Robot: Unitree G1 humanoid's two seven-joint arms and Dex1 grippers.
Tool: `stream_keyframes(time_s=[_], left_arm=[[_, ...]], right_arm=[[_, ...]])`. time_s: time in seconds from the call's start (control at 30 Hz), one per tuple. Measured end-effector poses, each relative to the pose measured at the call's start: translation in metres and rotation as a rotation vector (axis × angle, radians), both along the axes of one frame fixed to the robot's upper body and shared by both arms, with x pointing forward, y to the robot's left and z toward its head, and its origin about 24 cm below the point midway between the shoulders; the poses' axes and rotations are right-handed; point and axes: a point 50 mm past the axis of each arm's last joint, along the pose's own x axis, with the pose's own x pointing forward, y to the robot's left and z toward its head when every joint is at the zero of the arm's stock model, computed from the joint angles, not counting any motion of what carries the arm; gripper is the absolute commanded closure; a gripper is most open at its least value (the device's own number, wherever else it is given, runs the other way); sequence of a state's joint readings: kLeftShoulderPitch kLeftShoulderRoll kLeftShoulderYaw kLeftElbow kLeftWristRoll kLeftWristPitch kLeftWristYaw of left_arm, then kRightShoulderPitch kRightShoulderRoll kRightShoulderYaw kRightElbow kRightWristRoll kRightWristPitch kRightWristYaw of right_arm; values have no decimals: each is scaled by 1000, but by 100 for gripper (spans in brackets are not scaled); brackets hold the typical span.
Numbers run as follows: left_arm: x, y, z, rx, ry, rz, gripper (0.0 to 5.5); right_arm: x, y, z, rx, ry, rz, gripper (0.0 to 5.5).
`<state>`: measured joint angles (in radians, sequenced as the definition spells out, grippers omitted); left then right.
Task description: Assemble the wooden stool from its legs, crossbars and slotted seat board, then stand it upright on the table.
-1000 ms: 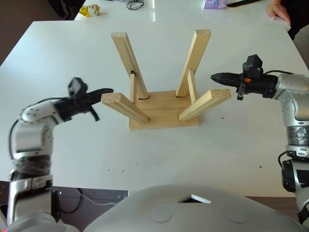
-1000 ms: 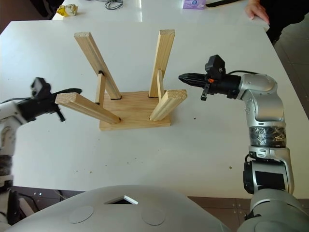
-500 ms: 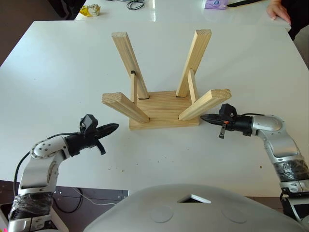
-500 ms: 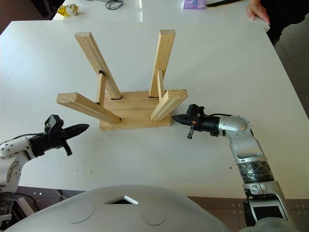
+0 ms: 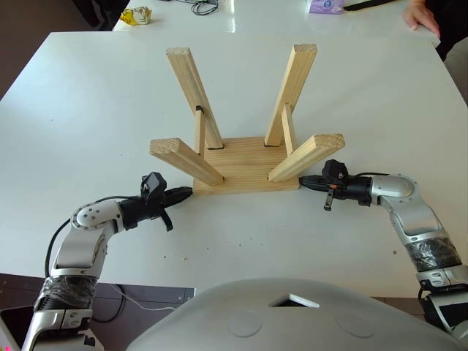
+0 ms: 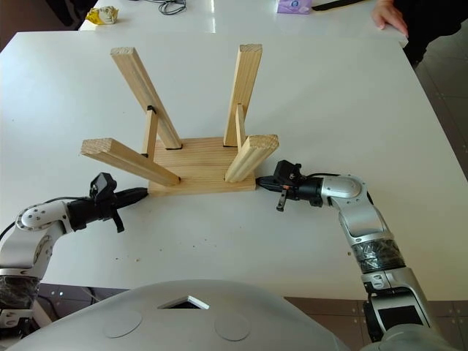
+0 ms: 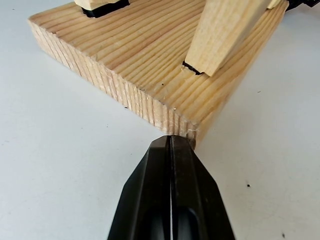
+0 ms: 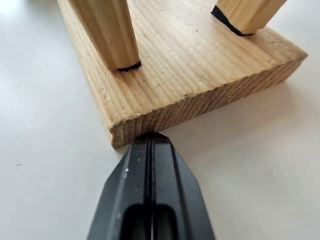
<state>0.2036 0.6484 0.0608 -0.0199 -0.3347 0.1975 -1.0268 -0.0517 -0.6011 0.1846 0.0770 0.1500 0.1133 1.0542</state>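
Upper legs (image 8: 107,27) cut off in wrist views, seat board (image 7: 145,55) cropped too — crossbars (image 5: 199,131) partly behind near legs.

White table (image 5: 88,88); behind it another white surface (image 5: 256,18) with a yellow wrapper (image 5: 136,14) and cables (image 5: 203,6); dark floor (image 5: 22,51).

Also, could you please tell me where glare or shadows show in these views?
Left eye view: glare on the far table. Right wrist view: soft shadow beside the board, near the shut right tool. Left wrist view: barely any shadow beside the board.
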Motion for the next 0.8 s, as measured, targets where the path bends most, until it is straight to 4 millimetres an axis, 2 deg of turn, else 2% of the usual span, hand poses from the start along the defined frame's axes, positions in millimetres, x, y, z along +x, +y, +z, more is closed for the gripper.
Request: stream_keyframes(time_s=[0.33,0.5,0.6,0.8], left_arm=[[11,1,0,12,-21,0,548],[7,-7,2,25,-10,-42,548],[1,-14,7,26,-3,-75,548],[-15,-14,34,21,-29,-111,548]], right_arm=[[1,2,1,-18,-11,16,550],[0,1,2,-24,4,12,550],[-8,-5,11,-46,27,27,550],[-34,-13,38,-20,48,73,550]])
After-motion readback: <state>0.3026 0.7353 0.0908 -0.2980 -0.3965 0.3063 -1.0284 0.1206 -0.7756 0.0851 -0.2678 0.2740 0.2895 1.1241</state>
